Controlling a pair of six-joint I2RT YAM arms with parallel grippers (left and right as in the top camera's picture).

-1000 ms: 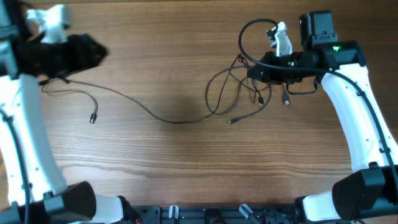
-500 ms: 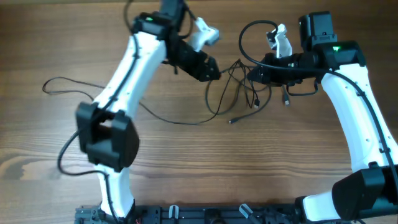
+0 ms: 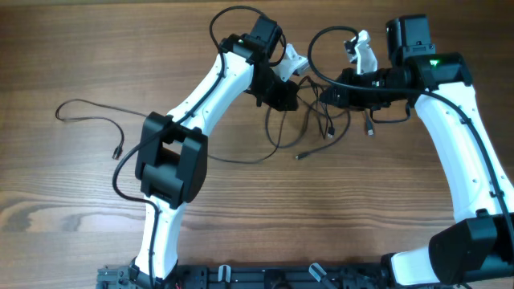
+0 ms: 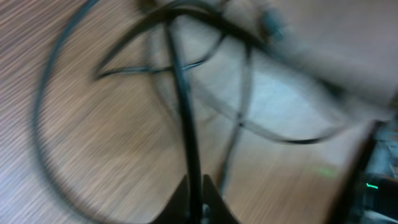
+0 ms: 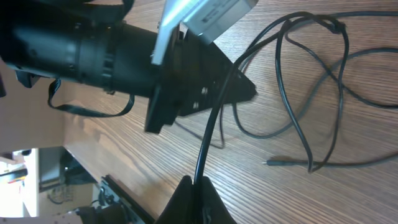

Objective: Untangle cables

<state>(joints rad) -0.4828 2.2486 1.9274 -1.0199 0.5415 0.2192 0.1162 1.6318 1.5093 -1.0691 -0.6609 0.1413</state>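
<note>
Up at the far middle of the worktop (image 3: 241,225), the cables (image 3: 310,111) lie in a loose knot of loops, and both of my arms meet over it. My left claw (image 3: 291,99) is at the knot's left edge and my right claw (image 3: 324,95) at its right edge, the two near each other with loops between and below them.

From the left wrist the picture is badly blurred, but I can see the left claw (image 4: 198,198) pressed together on one dark strand (image 4: 185,124), which rises straight up from between its tips into crossing loops.

From the right wrist the view is sharp. The right claw (image 5: 196,198) pinches a black strand that climbs from its tips and bends right into the loops. The pointed nose of the left claw (image 5: 245,92) sits just beside that strand.

Below the knot a small plug (image 3: 299,156) rests on the wood, and a silver-tipped end (image 3: 369,128) lies under the right claw. Well apart, near the left edge, a thin cable bends round and ends in another plug. I cannot tell how it joins the knot, because the left arm (image 3: 173,164) covers part of it.
</note>
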